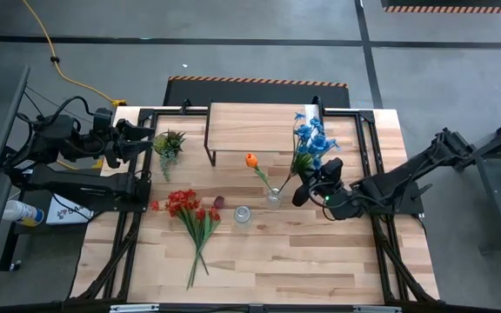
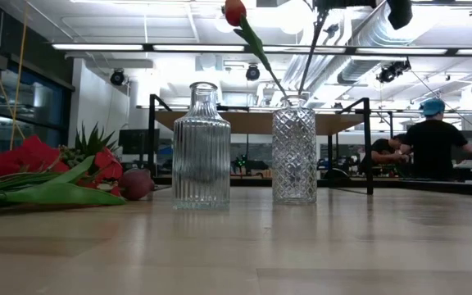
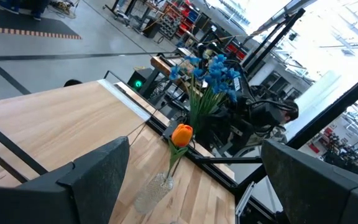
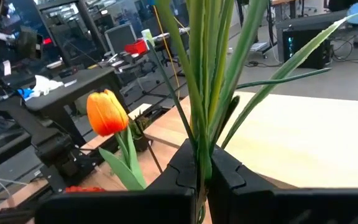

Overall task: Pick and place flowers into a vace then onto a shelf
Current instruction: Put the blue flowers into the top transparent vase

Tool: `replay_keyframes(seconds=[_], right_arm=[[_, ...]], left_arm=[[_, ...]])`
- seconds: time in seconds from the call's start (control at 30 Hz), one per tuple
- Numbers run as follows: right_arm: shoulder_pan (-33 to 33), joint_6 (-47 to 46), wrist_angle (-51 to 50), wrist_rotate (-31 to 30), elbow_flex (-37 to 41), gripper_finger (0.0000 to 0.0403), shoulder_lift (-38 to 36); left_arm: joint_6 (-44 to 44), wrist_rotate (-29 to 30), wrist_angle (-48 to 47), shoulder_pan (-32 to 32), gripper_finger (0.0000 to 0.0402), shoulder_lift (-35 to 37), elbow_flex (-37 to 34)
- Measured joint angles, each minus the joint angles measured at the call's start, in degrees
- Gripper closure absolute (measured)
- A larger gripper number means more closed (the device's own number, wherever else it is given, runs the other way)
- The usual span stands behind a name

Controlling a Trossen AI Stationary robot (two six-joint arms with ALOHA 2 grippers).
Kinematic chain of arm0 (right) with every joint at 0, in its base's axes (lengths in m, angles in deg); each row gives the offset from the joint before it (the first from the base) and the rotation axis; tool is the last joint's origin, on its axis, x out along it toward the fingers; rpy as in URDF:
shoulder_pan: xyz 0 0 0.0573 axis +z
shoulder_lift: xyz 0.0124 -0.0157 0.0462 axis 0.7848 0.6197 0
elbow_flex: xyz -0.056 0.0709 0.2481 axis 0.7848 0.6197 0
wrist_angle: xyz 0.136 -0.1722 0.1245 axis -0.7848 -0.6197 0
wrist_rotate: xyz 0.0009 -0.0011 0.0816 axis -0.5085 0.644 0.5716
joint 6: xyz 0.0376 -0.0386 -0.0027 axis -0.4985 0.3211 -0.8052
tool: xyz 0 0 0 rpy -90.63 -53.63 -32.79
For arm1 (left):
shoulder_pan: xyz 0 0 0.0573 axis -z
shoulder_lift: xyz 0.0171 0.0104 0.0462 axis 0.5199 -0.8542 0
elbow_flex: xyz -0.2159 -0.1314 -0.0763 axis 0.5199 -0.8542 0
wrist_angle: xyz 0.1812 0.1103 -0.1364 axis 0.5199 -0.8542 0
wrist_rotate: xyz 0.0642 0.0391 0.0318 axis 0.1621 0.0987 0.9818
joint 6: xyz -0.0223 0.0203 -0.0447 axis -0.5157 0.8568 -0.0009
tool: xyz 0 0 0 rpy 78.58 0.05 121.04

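Two glass vases are standing on the bench (image 1: pixel 320 261): one vase (image 1: pixel 274 199) is holding the orange tulip (image 1: pixel 251 161), the other vase (image 1: pixel 242 214) is standing empty. The right gripper (image 4: pixel 202 163) is pinching the blue bunch (image 1: pixel 311 139) with jaws shut on its stems, beside the shelf (image 1: pixel 250 127). The red bunch (image 1: pixel 190 209) and maroon tulip (image 1: pixel 218 202) are lying flat. The left gripper (image 1: pixel 146 144) is waiting at the bench's edge, jaws wide apart, holding nothing.

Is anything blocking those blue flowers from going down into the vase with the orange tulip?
Only the orange tulip already stands in that vase, leaning aside. The right gripper, shut on the blue flowers' stems, holds them with their ends already in the neck; nothing else visible blocks it.
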Motion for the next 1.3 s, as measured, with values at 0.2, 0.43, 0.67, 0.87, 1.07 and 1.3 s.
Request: replay_keyframes(seconds=[0.2, 0.43, 0.67, 0.87, 1.07, 1.3], right_arm=[[-1.03, -0.91, 0.04, 1.19, 0.0, 0.0402, 2.17], [-1.16, -0.78, 0.29, 2.36, 0.0, 0.0402, 3.39], [-1.55, 3.75, 3.45, 3.97, -0.02, 0.04, 3.82], [-1.86, 5.06, 3.48, 5.08, -0.02, 0.0401, 3.96], [-1.86, 5.21, 3.15, 4.56, -0.02, 0.0401, 5.12], [-1.86, 4.99, 3.69, 4.91, -0.02, 0.04, 8.74]], left_arm=[[0.0, 0.06, 0.0, 0.0, 0.0002, 0.0, 0.0], [0.0, 0.27, 0.0, 0.0, 0.0002, 0.0, 0.0], [0.01, 0.41, 0.0, 0.0, 0.0002, 0.0, 0.0], [0.0, 0.47, 0.0, 0.0, 0.0002, 0.0, 0.0], [0.0, 0.48, 0.0, 0.0, 0.0002, 0.0, 0.0], [0.02, 0.48, 0.0, 0.0, 0.0002, 0.0, 0.0]])
